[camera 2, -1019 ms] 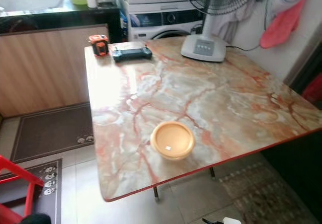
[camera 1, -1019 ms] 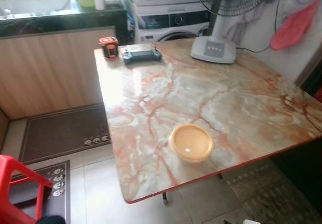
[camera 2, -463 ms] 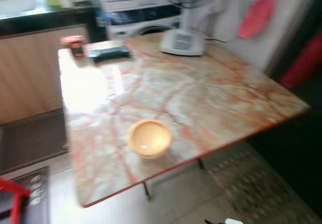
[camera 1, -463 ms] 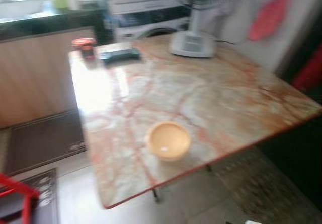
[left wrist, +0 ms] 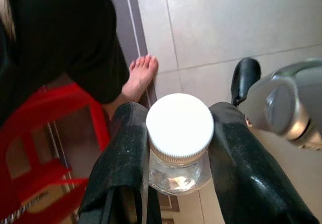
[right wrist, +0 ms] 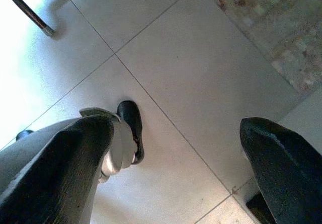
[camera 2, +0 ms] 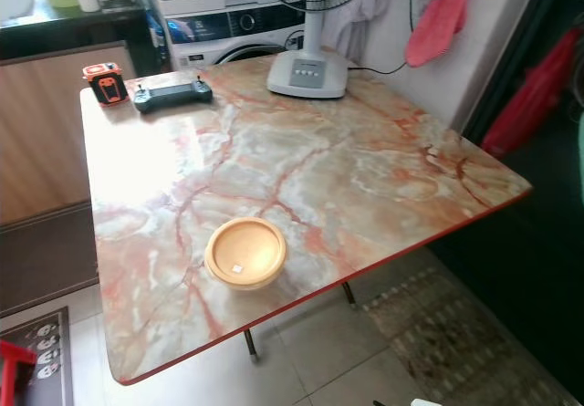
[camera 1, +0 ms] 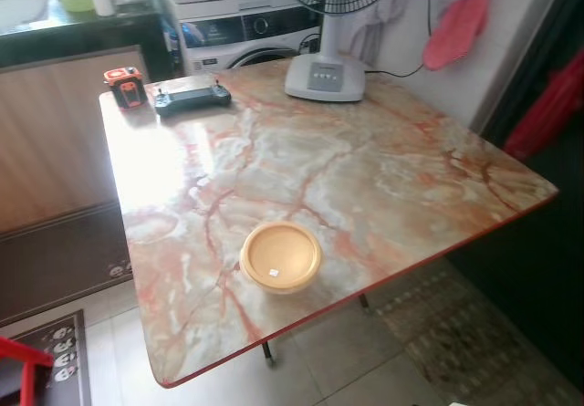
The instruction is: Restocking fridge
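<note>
In the left wrist view my left gripper is shut on a clear plastic bottle with a white screw cap. One black finger presses each side of the bottle's neck, and it hangs low over the tiled floor. My right gripper is open with nothing between its fingers, also low above the floor tiles. Ahead stands a marble-patterned table with a red edge. A yellow bowl sits near its front edge.
On the table's far side stand a white fan base, a black handheld controller and an orange tape measure. A washing machine is behind. A person's bare foot and a red stool are close to my left arm. Dark mats lie on the floor.
The camera has swung to the right, so the table and bowl sit further left in the picture. Nothing on the table has moved.
</note>
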